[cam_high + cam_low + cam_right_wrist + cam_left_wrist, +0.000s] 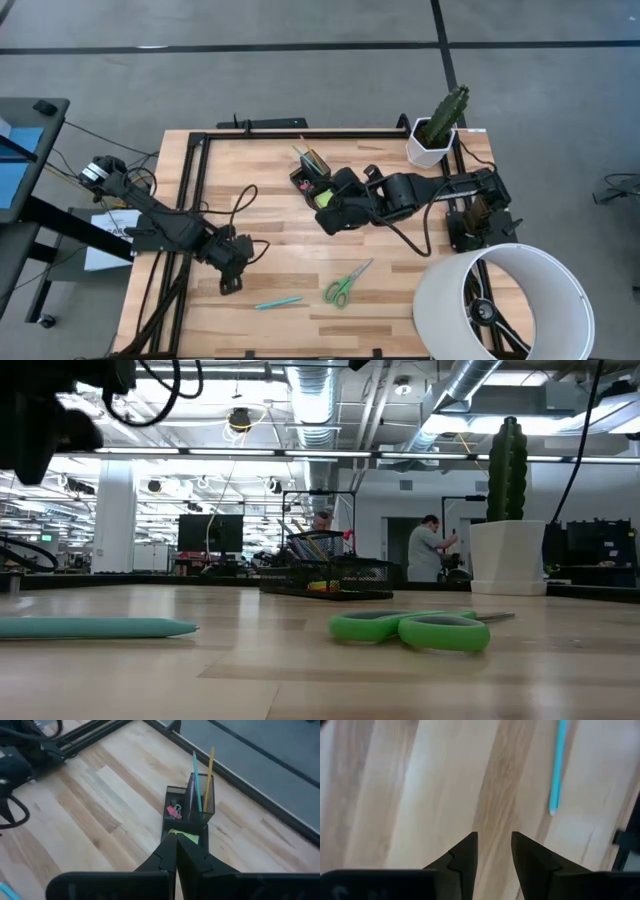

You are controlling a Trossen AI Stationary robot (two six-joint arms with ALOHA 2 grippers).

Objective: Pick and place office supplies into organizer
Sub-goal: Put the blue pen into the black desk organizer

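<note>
The right gripper [322,212] is hovering just beside the organizer [310,178], on its near side, w/ fingers pressed together & nothing between them; in the right wrist view the closed tips [176,851] are sitting right over the lime-green sticky note pad [184,837] lying in the low tray. A small pink-red clip [173,811] is lying in the tray compartment next to it. A teal pen [197,782] & a yellow pencil [209,774] are standing tilted in the upright cup section.

The left gripper [229,281] is moving low over the table's left-front area, fingers [465,857] parted w/ a narrow gap, holding nothing, bare wood showing between them. Another teal pen [278,302] is lying flat on the table near it, towards the front edge. The green-handled scissors [345,285] are lying flat just right of that pen, apart from it, blades pointing towards the right arm.

Around: a white plant pot [432,146] w/ a cactus [446,113] is standing at the back right, near the right arm's base. A large white cylinder [502,301] is taking up the front-right corner. A black cable [240,205] is looping across the wood beside the left arm. Between the organizer & the scissors the right arm itself is stretching across. In the low view, a person [431,548] is standing in the room far behind the table.
</note>
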